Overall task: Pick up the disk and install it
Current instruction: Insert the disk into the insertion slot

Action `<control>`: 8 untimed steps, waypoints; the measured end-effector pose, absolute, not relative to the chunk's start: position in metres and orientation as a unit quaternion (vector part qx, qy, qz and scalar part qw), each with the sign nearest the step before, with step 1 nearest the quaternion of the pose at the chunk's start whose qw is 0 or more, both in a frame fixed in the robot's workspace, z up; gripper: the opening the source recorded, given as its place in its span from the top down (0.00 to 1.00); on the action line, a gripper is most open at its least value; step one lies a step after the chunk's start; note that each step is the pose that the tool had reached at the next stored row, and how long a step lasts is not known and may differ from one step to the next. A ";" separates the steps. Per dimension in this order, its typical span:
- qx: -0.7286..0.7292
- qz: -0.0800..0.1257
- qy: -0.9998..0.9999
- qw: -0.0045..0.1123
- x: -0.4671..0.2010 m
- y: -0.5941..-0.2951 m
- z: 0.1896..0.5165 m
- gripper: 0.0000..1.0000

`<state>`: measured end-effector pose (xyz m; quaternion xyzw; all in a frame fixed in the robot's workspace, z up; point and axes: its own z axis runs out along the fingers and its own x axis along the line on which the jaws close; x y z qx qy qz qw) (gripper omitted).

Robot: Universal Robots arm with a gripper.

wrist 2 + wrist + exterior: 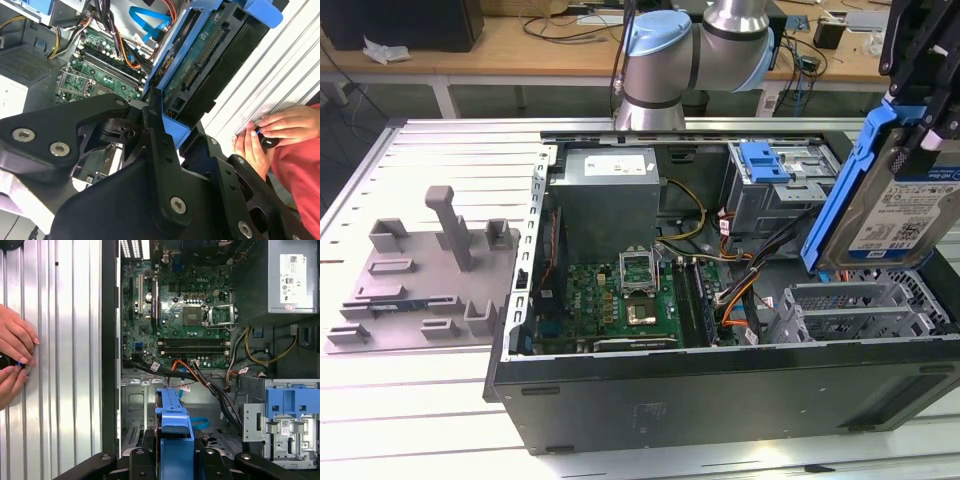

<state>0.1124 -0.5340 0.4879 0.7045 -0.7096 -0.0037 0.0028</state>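
Note:
The disk (pixel 892 215), a silver drive with a white-and-blue label in a bright blue carrier (pixel 840 190), hangs tilted above the open computer case (pixel 720 380), at the exterior view's right. My gripper (pixel 923 112) is shut on its upper end. The second wrist view shows the disk's (pixel 202 60) green circuit-board underside, with my black fingers (pixel 155 140) clamped on the carrier's end. In the first wrist view the disk (pixel 175 432) appears edge-on between the gripper's links (pixel 175 462), over the grey metal bays (pixel 137 405) at the case's edge.
A grey drive cage (pixel 780 195) topped by a blue bracket (pixel 765 160) stands at the case's back. The motherboard (pixel 620 300), the power supply (pixel 610 170) and loose cables (pixel 740 270) fill the case. A grey fixture (pixel 420 280) lies to the left. A person's hands (pixel 12 360) rest on the table beside the case.

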 end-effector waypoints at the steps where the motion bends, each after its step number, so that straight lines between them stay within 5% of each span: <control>1: 0.705 -0.004 -0.710 0.003 0.112 -0.535 0.488 0.63; 8: 0.705 -0.005 -0.710 0.002 0.112 -0.538 0.486 0.63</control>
